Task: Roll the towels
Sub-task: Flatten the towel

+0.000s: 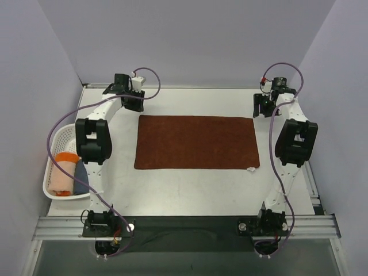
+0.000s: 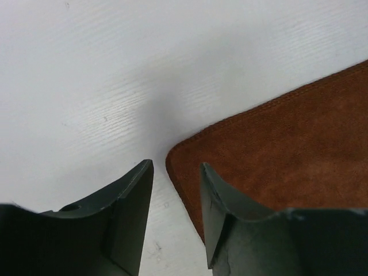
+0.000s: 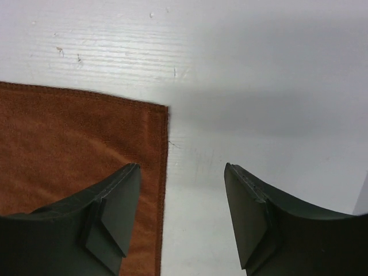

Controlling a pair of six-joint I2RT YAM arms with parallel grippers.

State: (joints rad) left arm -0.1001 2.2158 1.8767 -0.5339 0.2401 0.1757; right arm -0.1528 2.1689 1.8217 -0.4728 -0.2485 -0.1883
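The rust-brown towel (image 1: 196, 142) lies flat and spread out in the middle of the table, its small white tag (image 1: 251, 169) at the near right corner. My left gripper (image 1: 140, 95) is open and empty, hovering at the towel's far left corner (image 2: 175, 158). My right gripper (image 1: 262, 106) is open and empty at the far right corner (image 3: 164, 109), its left finger over the cloth. The peach-orange towel (image 1: 63, 172) and the slate-blue towel (image 1: 81, 179) lie rolled in the white basket.
The white lattice basket (image 1: 57, 140) stands at the table's left edge. Grey walls close in the back and both sides. A metal rail (image 1: 184, 225) with the arm bases runs along the near edge.
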